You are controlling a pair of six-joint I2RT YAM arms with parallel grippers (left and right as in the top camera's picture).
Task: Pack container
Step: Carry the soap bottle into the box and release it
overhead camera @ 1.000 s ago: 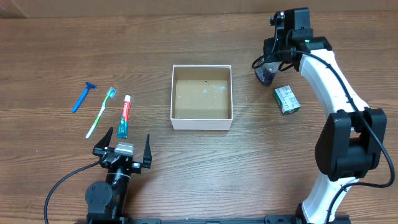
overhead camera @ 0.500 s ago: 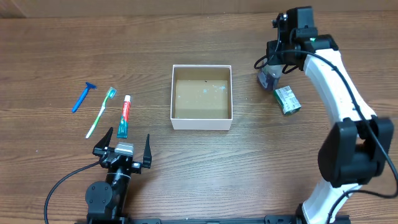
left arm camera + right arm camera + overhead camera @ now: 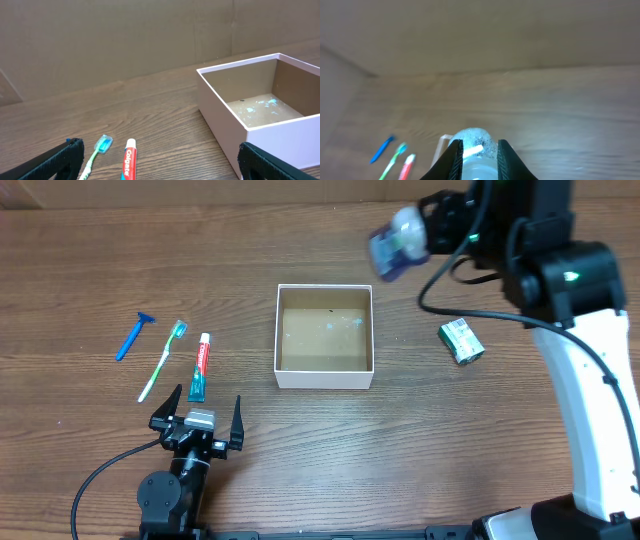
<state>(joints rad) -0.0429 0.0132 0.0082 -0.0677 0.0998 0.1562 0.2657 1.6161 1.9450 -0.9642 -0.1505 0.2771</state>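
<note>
The container (image 3: pixel 324 376) is a square white-walled box with a brown floor at mid-table; it also shows in the left wrist view (image 3: pixel 260 135). My right gripper (image 3: pixel 405 242) is shut on a clear bottle (image 3: pixel 393 242) with a blue body, held in the air beyond the box's far right corner. In the right wrist view the bottle (image 3: pixel 476 150) sits between the fingers (image 3: pixel 477 148). My left gripper (image 3: pixel 198 418) is open and empty near the front edge, facing a toothpaste tube (image 3: pixel 201 366) and a green toothbrush (image 3: pixel 163 360). A blue razor (image 3: pixel 132 335) lies further left.
A small green-and-white carton (image 3: pixel 461 341) lies on the table right of the box. The toothpaste (image 3: pixel 128 162) and toothbrush head (image 3: pixel 103 144) show between the left fingers. The table is brown wood.
My right gripper has lifted the bottle off the table beside the carton and carried it up and left towards the box. The left arm has not moved.
</note>
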